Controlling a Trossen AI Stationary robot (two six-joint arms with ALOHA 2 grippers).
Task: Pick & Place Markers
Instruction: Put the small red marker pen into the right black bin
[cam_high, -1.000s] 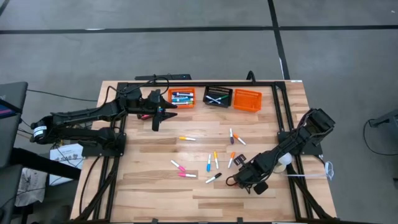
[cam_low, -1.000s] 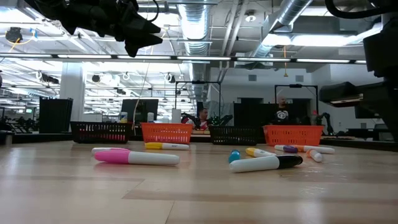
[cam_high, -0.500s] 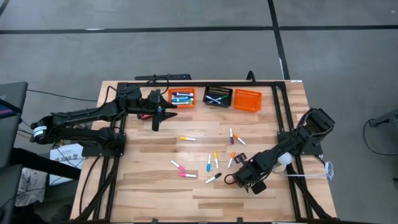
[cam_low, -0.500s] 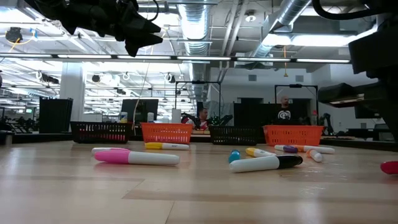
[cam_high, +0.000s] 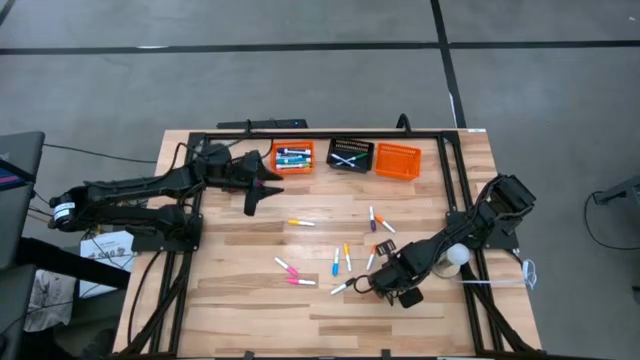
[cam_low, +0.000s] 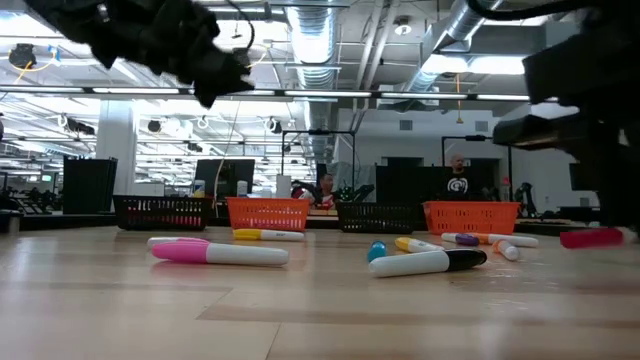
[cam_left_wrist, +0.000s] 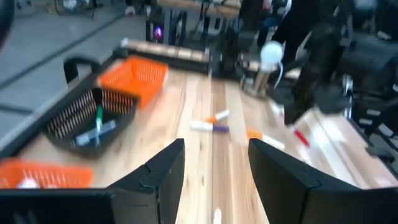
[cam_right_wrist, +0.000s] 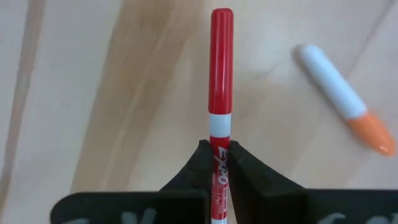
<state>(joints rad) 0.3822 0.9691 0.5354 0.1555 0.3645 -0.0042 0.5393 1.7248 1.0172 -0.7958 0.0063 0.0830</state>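
1. Since a second ago my right gripper (cam_high: 385, 283) has risen only a little beside the loose markers, and the red marker (cam_right_wrist: 221, 124) now shows in the low view (cam_low: 592, 237), clear of the wood, where earlier it did not appear.
2. Reading my right wrist view, white lettering "EXPO" runs along the red marker's barrel where the two fingers (cam_right_wrist: 198, 167) pinch it; the capped end sticks out ahead.
3. That same view shows an orange-capped white marker (cam_right_wrist: 346, 107) lying on the wood just beside the held one; from above I cannot pick the red marker out under the arm.
4. My left gripper (cam_left_wrist: 212, 171) hangs over the table's left rear part, near the first orange basket (cam_high: 293, 157); its fingers stand apart with nothing between them.
5. My left wrist view looks into the black basket (cam_left_wrist: 84, 118), where a green and a blue marker lie; the second orange basket (cam_left_wrist: 134, 73) sits beyond it.
6. Low view: a pink marker (cam_low: 218, 251) and a white marker with black cap (cam_low: 428, 262) lie nearest. People far behind are too small to make out.
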